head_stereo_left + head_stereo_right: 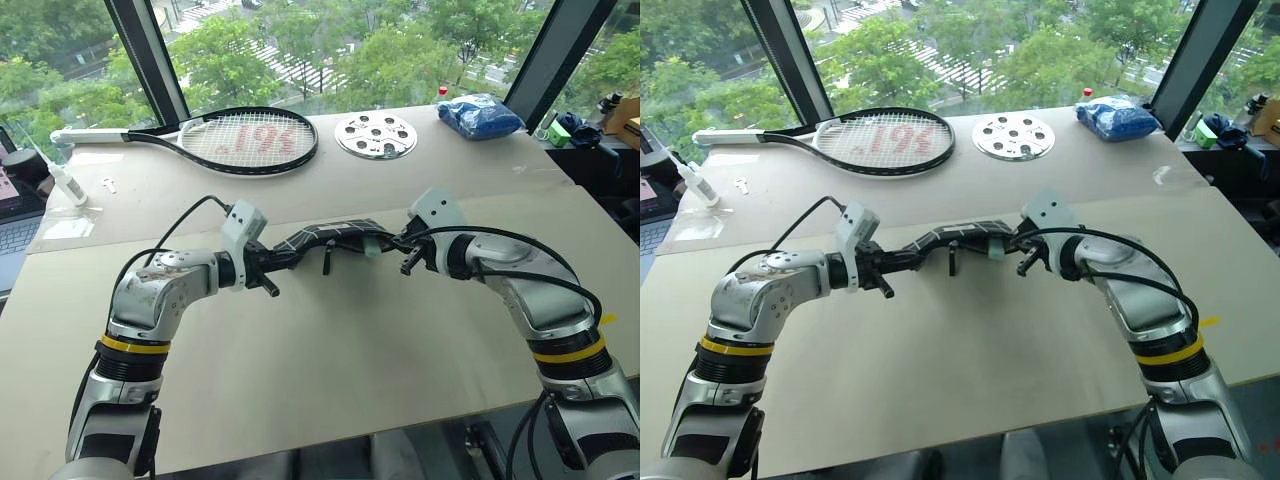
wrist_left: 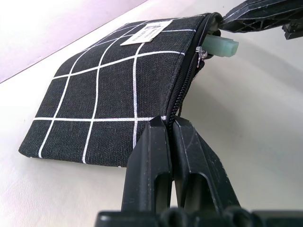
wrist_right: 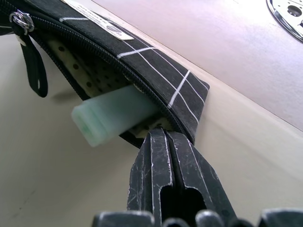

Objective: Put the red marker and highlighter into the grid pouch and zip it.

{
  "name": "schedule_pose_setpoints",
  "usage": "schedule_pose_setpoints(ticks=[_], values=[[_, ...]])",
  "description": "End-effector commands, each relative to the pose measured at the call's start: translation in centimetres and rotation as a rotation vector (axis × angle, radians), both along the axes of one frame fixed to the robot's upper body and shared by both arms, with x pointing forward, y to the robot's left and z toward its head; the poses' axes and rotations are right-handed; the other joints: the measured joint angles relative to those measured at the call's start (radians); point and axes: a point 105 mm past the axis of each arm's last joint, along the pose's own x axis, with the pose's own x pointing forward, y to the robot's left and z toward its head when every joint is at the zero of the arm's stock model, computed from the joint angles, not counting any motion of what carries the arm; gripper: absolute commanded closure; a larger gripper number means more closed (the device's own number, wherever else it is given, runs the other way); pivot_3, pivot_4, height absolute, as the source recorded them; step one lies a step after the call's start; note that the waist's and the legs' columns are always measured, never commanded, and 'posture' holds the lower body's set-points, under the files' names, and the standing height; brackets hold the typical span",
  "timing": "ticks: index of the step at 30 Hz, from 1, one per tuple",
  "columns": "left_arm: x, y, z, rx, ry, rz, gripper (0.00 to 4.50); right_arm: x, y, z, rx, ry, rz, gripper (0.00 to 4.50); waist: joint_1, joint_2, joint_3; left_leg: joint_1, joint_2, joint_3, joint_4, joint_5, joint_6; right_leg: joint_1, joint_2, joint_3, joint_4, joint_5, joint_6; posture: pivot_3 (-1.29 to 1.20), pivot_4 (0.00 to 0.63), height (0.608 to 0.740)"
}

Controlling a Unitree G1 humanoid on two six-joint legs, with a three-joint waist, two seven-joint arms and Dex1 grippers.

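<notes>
The left gripper [image 2: 171, 142] is pressed together on one end of the grid pouch [image 2: 118, 90], its black fingers [image 2: 151, 161] pinching the fabric edge right by the zipper line. The right gripper [image 3: 166, 146] is likewise clamped on the opposite end, at the corner beside the open mouth. Between the two, the pouch hangs lifted above the worktop [image 1: 330, 380], its long axis running left to right across in front of the robot, bowed up a little in the middle.

The highlighter [image 3: 113, 113] lies in the open mouth near the right gripper, its pale blue-green blunt end poking out past the zipper teeth and pointing away from the pouch, its long axis roughly across the pouch's length. The zipper pull cord [image 3: 33, 61] dangles from the metal slider, which sits partway along the opening. The lining inside is pale with dark dots.

A small white label [image 2: 144, 33] is sewn on the pouch's face; its print is too small to read.

Farther back on the worktop lie a tennis racket [image 1: 240, 140] with red marks on its strings that I cannot read for certain, a round perforated metal disc [image 1: 375, 135], and a blue bag [image 1: 480, 115].
</notes>
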Motion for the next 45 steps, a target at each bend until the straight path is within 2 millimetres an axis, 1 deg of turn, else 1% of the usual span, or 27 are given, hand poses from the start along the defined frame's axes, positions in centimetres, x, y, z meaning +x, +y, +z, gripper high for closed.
schedule_pose_setpoints(ticks=[1,5,7,10,14,16,17,20,22,23,25,27,28,30,33,37,38,40,41,42,44,45], values=[[-0.3,-0.1,1.6,-0.011,-0.063,-0.018,4.5,0.1,0.5,0.9,-0.006,-0.059,0.018,4.48,0.0,0.0,0.0,0.0,0.0,0.0,0.0,0.0,0.0,0.0,0.0,0.0,0.0,0.0,0.0,0.0,0.15,0.74],[-0.4,0.0,1.6,-0.009,-0.064,-0.018,4.5,0.5,1.2,0.0,-0.075,-0.071,0.029,4.48,0.0,0.0,0.0,0.0,0.0,0.0,0.0,0.0,0.0,0.0,0.0,0.0,0.0,0.0,0.0,0.0,0.15,0.74],[-0.4,0.0,1.6,-0.009,-0.063,-0.019,4.5,1.0,1.7,-0.6,-0.121,-0.091,0.029,4.48,-0.002,0.0,0.0,0.0,0.0,0.0,0.0,0.0,0.0,0.0,0.0,0.0,0.0,0.0,0.0,0.0,0.15,0.74],[-0.5,-0.1,1.6,-0.009,-0.063,-0.023,4.5,1.7,2.5,-0.9,-0.164,-0.128,0.034,4.48,-0.004,0.0,0.0,0.0,0.0,0.0,0.0,0.0,0.0,0.0,0.0,0.0,0.0,0.0,0.0,0.0,0.15,0.74],[-0.6,-0.1,1.6,-0.01,-0.062,-0.027,4.5,2.8,3.6,-0.7,-0.195,-0.19,0.034,4.48,-0.004,0.0,0.0,0.0,0.0,0.0,0.0,0.0,0.0,-0.001,0.0,0.0,0.0,0.0,0.0,0.0,0.15,0.74],[-0.7,-0.2,1.6,-0.014,-0.059,-0.028,4.5,3.4,4.3,-0.1,-0.202,-0.262,0.046,4.48,-0.004,0.0,0.0,0.0,0.0,0.0,0.0,0.0,0.0,-0.001,0.0,0.0,0.0,0.0,0.0,0.0,0.15,0.74],[-0.7,-0.2,1.5,-0.016,-0.058,-0.029,4.5,3.5,5.1,0.3,-0.193,-0.311,0.064,4.48,-0.005,0.0,0.0,0.0,0.0,0.0,0.0,0.0,0.0,-0.001,0.0,0.0,0.0,0.0,0.0,0.0,0.15,0.74],[-0.8,-0.3,1.4,-0.017,-0.056,-0.03,4.5,3.3,7.1,0.9,-0.175,-0.398,0.134,4.48,-0.008,0.0,0.0,0.0,0.0,0.0,0.0,0.0,-0.001,-0.002,0.0,0.0,0.0,0.0,0.0,0.0,0.15,0.74],[-0.8,-0.3,1.5,-0.02,-0.057,-0.029,4.5,2.0,9.0,1.4,-0.098,-0.416,0.224,4.48,-0.013,0.0,0.0,0.0,0.0,0.0,0.0,0.0,-0.001,-0.003,0.0,0.0,0.001,0.0,0.0,0.0,0.15,0.74],[-0.8,-0.3,1.5,-0.021,-0.057,-0.029,4.5,1.5,9.5,1.6,-0.07,-0.42,0.249,4.48,-0.016,0.0,0.0,0.0,0.0,0.0,0.0,0.0,-0.001,-0.003,0.0,0.0,0.001,0.0,0.0,0.0,0.15,0.74],[-0.8,-0.3,1.5,-0.022,-0.057,-0.028,4.5,0.8,10.2,2.1,0.0,-0.42,0.277,4.48,-0.02,0.0,0.0,-0.001,0.0,0.0,0.0,0.0,-0.001,-0.003,0.0,0.0,0.001,0.0,0.0,0.0,0.15,0.74],[-0.8,-0.3,1.4,-0.021,-0.056,-0.027,4.5,0.7,10.2,2.1,0.023,-0.403,0.274,4.48,-0.021,0.0,0.0,-0.001,0.0,-0.001,0.0,0.0,-0.001,-0.003,0.0,0.0,0.001,0.0,0.0,0.0,0.15,0.74],[-0.7,-0.3,1.3,-0.022,-0.055,-0.028,4.5,1.0,9.8,1.6,-0.007,-0.387,0.256,4.48,-0.021,0.0,0.0,-0.001,0.0,-0.002,0.0,0.0,-0.001,-0.003,0.0,0.0,0.001,0.0,0.0,0.0,0.15,0.74],[-0.7,-0.4,1.4,-0.023,-0.055,-0.029,4.5,1.4,8.7,1.1,-0.056,-0.384,0.231,4.48,-0.021,0.0,0.0,-0.001,0.0,-0.003,0.0,0.0,-0.001,-0.003,0.0,0.0,0.001,0.0,0.0,0.0,0.15,0.74],[-0.6,-0.5,1.4,-0.024,-0.055,-0.029,4.5,1.5,6.8,1.7,-0.065,-0.366,0.214,4.48,-0.021,0.0,0.0,-0.001,0.0,-0.002,0.0,0.0,-0.001,-0.003,0.0,0.0,0.001,0.0,0.0,0.0,0.15,0.74],[-0.6,-0.4,1.3,-0.021,-0.053,-0.029,4.5,1.7,2.9,3.7,-0.036,-0.341,0.156,4.48,-0.021,0.0,0.0,-0.001,0.0,-0.001,0.0,-0.001,-0.001,-0.004,0.0,0.0,0.001,0.0,0.0,0.0,0.15,0.74],[-0.6,-0.4,1.3,-0.02,-0.052,-0.029,4.5,1.8,2.4,4.0,-0.024,-0.331,0.141,4.48,-0.021,0.0,0.0,-0.001,0.0,-0.001,0.0,-0.001,-0.001,-0.003,0.0,0.0,0.001,0.0,0.0,0.0,0.15,0.74],[-0.6,-0.4,1.2,-0.02,-0.05,-0.029,4.5,1.6,0.2,5.7,0.097,-0.303,0.088,4.48,-0.021,0.0,0.0,-0.001,0.0,0.0,0.0,-0.001,-0.001,-0.003,0.0,0.0,0.001,0.0,0.0,0.0,0.15,0.74],[-0.7,-0.4,1.2,-0.018,-0.048,-0.03,4.5,1.0,-0.6,6.3,0.18,-0.268,0.084,4.21,-0.022,0.0,0.0,-0.001,0.0,0.0,0.0,-0.001,-0.001,-0.003,0.0,0.0,0.001,0.0,0.0,0.0,0.15,0.74],[-0.7,-0.3,1.2,-0.017,-0.046,-0.03,4.5,0.4,-0.9,6.8,0.228,-0.252,0.099,3.91,-0.021,0.0,0.0,-0.001,0.0,0.0,-0.001,-0.001,-0.001,-0.003,0.0,0.0,0.001,0.0,0.0,0.0,0.15,0.74],[-0.7,-0.2,1.2,-0.014,-0.045,-0.028,4.5,-0.5,-1.5,6.1,0.219,-0.195,0.086,3.46,-0.02,0.0,0.0,-0.001,0.0,0.0,-0.001,-0.001,-0.001,-0.003,0.0,0.0,0.001,0.0,0.0,0.0,0.15,0.74],[-0.7,-0.2,1.2,-0.014,-0.045,-0.027,4.5,-1.2,-1.6,5.9,0.232,-0.168,0.085,3.05,-0.019,0.0,0.0,-0.001,0.0,0.0,-0.001,-0.001,0.0,-0.003,0.0,0.0,0.001,0.0,0.0,0.0,0.15,0.74]])
